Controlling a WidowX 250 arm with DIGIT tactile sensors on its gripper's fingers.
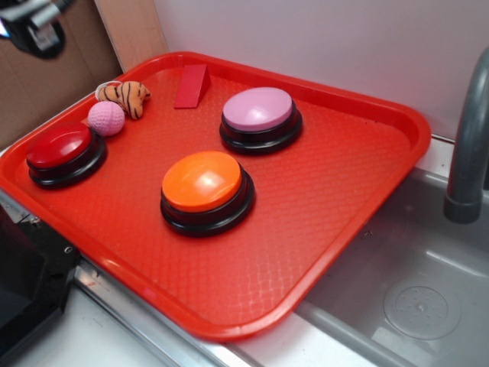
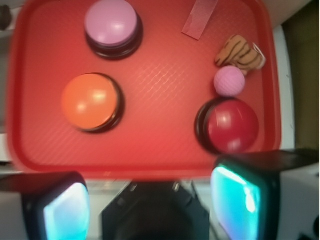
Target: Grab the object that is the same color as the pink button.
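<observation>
Nothing grabbed yet: gripper point(image 2: 150, 205) at wrist view's bottom edge, fingers spread wide and empty, high above the red tray point(image 2: 165, 145); pink ball point(image 2: 229, 81) sits right of centre between tiger toy point(image 2: 240, 52) and red button point(image 2: 231, 125), matching the pink button point(image 2: 111, 22) at upper left.

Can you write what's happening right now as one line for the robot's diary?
phase: approach | target: pink ball beside red button | gripper: open, above tray edge, holding nothing | pink button: untouched
</observation>
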